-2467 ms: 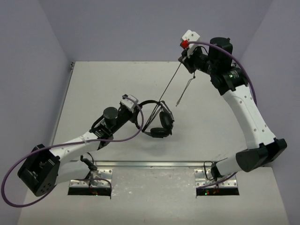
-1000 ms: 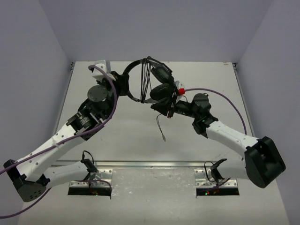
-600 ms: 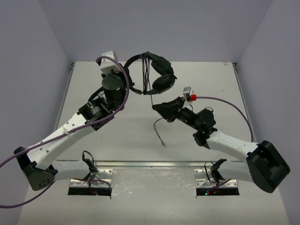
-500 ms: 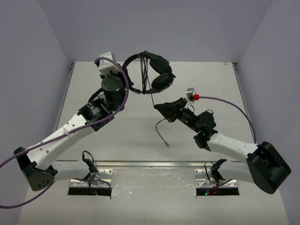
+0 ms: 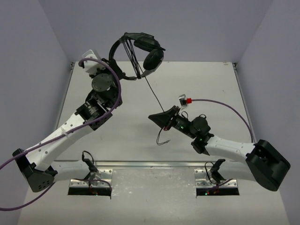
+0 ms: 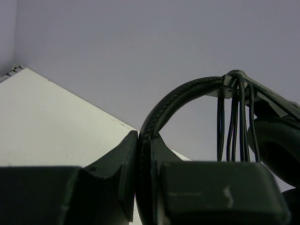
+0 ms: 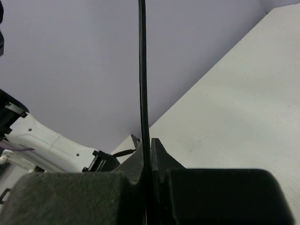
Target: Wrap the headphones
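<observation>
The left tool, clenched on the headband, has swung the headphones up toward 11 o'clock, above the tabletop. The right tool, pinching the cable, has dropped back toward 6 o'clock; the cable now stretches taut between them.

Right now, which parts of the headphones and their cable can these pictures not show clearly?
- Left wrist view: the earcups run off the right edge; the left gripper hides the lower headband.
- Right wrist view: the cable leaves the top edge above the right gripper.
- Top view: the loose cable end is too small to show its plug.
</observation>
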Motion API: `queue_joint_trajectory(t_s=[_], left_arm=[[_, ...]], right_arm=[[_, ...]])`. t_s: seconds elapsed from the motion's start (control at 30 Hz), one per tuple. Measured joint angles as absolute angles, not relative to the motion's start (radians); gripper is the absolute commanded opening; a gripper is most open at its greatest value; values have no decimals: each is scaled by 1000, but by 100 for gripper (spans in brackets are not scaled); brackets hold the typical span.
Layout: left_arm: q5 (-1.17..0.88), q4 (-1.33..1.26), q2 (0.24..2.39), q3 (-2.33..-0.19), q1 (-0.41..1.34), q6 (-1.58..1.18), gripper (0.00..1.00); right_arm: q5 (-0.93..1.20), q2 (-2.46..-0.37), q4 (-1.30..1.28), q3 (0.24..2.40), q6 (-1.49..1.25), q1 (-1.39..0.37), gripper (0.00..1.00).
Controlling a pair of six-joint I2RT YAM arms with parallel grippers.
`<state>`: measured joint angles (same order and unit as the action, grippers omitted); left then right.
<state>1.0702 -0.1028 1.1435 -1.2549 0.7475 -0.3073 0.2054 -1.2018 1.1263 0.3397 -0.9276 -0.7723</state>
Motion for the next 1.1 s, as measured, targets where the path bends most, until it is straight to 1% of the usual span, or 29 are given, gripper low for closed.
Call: queue_joint_trajectory(t_s=[0.23, 0.4, 0.53, 0.63, 0.7, 0.77, 0.83, 1.0, 1.1], left_arm=[[992, 41, 1270, -1447, 599, -344, 0], [989, 59, 1350, -1513, 579, -288, 1], [1027, 2, 1417, -1475, 573, -178, 0], [1055, -87, 1449, -1350, 568, -121, 0], [1032, -119, 1455, -1235, 566, -111, 0], [923, -185, 1448, -1104, 563, -96, 0], [761, -280, 1430, -970, 559, -75, 1], [357, -559, 1352, -629, 556, -56, 0], [135, -658, 1340, -522, 556, -50, 0]], right_arm=[[326, -1266, 992, 493, -785, -819, 1], [346, -1266, 794, 603, -622, -900, 1], [310, -1212, 598, 690, -473, -973, 1], [245, -1168, 424, 772, -349, -999, 1], [196, -1150, 298, 828, -260, -1002, 1], [146, -1145, 157, 879, -172, -1003, 1], [104, -1145, 20, 927, -83, -1005, 1], [30, -1128, -204, 980, 109, -1015, 1], [4, -1102, -295, 982, 217, -1003, 1]])
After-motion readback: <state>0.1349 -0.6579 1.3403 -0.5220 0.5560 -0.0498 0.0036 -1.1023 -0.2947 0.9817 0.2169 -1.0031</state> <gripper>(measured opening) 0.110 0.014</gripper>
